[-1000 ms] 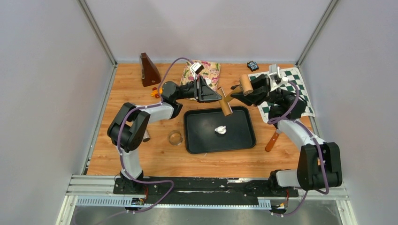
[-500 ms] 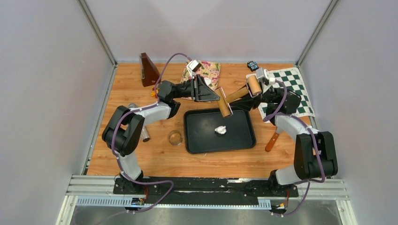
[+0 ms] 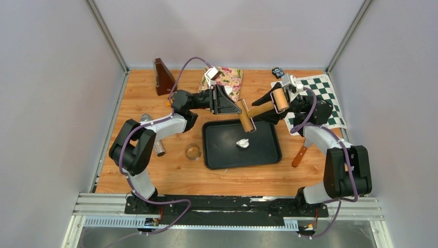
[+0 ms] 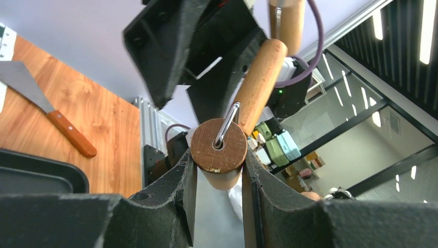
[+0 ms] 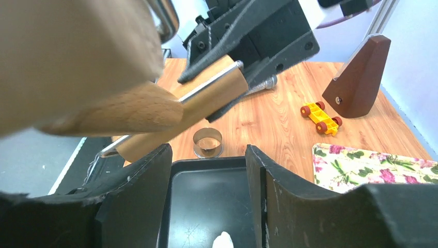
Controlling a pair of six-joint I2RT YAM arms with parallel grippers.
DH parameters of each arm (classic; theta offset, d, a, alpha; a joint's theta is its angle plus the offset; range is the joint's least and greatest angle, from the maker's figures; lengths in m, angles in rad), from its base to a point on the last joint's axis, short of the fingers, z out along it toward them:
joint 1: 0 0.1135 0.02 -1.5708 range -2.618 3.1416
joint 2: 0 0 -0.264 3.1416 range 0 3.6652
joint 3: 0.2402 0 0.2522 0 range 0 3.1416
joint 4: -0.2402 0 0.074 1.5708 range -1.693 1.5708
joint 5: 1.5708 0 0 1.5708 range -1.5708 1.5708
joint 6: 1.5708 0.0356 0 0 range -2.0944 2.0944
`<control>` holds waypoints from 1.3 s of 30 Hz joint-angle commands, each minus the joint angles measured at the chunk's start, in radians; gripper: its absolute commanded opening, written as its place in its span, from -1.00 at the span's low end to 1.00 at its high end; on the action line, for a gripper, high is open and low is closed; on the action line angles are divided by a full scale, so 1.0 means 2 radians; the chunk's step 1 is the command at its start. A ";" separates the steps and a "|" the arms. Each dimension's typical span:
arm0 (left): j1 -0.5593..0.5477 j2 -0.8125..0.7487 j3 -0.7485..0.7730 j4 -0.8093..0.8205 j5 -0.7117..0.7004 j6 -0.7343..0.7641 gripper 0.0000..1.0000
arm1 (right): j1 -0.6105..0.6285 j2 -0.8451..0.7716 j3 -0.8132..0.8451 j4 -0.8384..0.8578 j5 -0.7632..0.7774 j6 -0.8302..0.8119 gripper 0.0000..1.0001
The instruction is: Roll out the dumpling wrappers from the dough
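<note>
A wooden two-ended rolling pin hangs above the far edge of the black tray (image 3: 217, 155). My left gripper (image 3: 239, 108) (image 4: 218, 157) is shut on its longer roller (image 3: 247, 120) (image 4: 218, 146). The handle (image 3: 260, 106) (image 4: 258, 85) runs right to the shorter roller (image 3: 280, 99). My right gripper (image 3: 272, 95) (image 5: 208, 155) stands open beside that end with nothing between its fingers; the handle (image 5: 119, 111) passes above its left finger. A small white lump of dough (image 3: 243, 142) (image 5: 223, 240) lies on the tray. No dumpling wrappers are in view.
A metal ring cutter (image 3: 193, 151) (image 5: 207, 143) stands left of the tray. A metronome (image 3: 164, 77), yellow toy car (image 5: 321, 117) and floral cloth (image 3: 230, 77) sit at the back. On the right lie a chessboard mat (image 3: 320, 101) and a wooden-handled spatula (image 3: 299, 155).
My right gripper has opened and let go of the pin's handle. The pin's right end has swung a little toward the front; the left gripper keeps its hold.
</note>
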State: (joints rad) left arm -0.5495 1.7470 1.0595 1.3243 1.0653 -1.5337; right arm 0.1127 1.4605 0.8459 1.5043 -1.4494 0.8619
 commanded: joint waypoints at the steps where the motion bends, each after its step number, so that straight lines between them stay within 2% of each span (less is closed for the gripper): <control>1: 0.009 -0.020 -0.006 -0.020 -0.021 0.029 -1.00 | 0.000 -0.036 0.022 0.050 0.009 0.015 0.12; 10: 0.011 -0.010 -0.009 -0.062 -0.033 0.052 -1.00 | 0.003 -0.042 0.038 0.051 0.004 0.036 0.04; 18: 0.010 -0.011 -0.004 -0.110 -0.033 0.077 -1.00 | 0.036 -0.036 0.021 0.052 -0.022 0.004 0.00; 27: 0.005 -0.012 -0.002 -0.127 -0.028 0.086 -1.00 | 0.045 -0.005 0.030 0.052 -0.018 -0.002 -0.20; 30: 0.003 -0.012 -0.001 -0.131 -0.026 0.089 -1.00 | 0.047 -0.001 0.028 0.052 -0.017 -0.009 -0.20; 35: 0.003 -0.015 0.000 -0.178 -0.030 0.115 -1.00 | 0.046 -0.012 0.022 0.051 -0.022 -0.022 -0.04; 39: 0.006 -0.017 -0.010 -0.185 -0.051 0.116 -1.00 | 0.045 -0.024 -0.002 0.049 0.015 -0.047 0.05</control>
State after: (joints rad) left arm -0.5392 1.7466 1.0332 0.9543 1.0100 -1.3281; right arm 0.2005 1.4521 0.8810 1.5043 -1.4761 0.8417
